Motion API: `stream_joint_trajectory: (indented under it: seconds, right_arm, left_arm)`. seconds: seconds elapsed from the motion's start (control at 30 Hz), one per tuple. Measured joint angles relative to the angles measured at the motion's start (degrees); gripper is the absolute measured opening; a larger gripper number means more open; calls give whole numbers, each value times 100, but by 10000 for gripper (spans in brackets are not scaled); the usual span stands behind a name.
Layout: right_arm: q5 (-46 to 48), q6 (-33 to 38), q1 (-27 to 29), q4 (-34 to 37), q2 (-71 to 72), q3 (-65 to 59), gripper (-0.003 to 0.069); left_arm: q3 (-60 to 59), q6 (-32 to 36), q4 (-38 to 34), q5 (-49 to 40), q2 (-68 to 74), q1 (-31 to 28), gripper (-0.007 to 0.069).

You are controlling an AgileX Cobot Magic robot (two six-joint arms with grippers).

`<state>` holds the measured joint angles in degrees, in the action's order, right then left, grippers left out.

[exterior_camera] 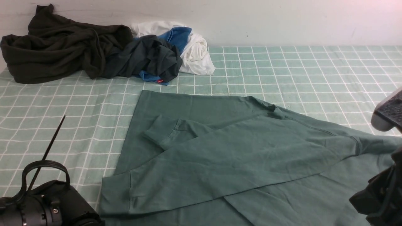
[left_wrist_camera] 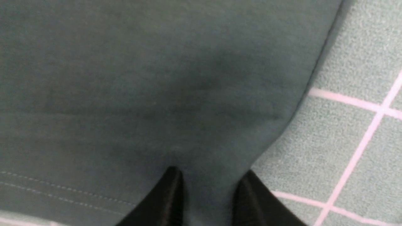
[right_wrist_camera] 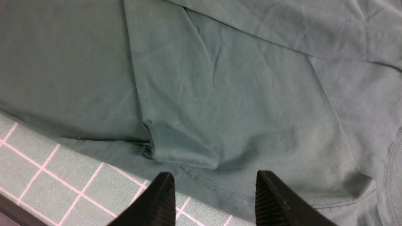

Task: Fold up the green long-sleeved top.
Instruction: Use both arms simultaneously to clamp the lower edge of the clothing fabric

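Observation:
The green long-sleeved top lies spread on the checked sheet, with one cuffed sleeve folded across its body. My left gripper presses down at the top's side edge. Its fingers stand a narrow gap apart with green cloth between them, and a pinch does not show. My right gripper hangs open well above the stitched hem, where the top meets the sheet. In the front view the arm bodies show, the left arm and the right arm.
A dark olive-black garment, a charcoal one with a red tag and white and blue clothes are piled at the back left against the wall. A thin black rod sticks up from the left arm. The checked sheet covers the table.

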<state>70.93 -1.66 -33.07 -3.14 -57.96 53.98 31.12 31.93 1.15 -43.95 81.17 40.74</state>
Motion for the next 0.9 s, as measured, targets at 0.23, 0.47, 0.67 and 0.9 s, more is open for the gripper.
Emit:
stream_joint_trajectory:
  seconds: [0.23,0.47,0.67,0.9]
  right_arm:
    - [48,0,0,-89,0,0,335]
    - [48,337,0,-141,0,0,336]
    - [48,1837,0,347,-12,-33,407]
    - [-4,3295,0,630,-378,-939,542]
  left_arm:
    - [238,-185,0,-107,-10,0,6]
    - [257,-400,28,-232,9,0,6]
    - [263,-1215,332,-1068,-473,0,6]
    - [257,-1390,402,-1530,-1133,0,6]
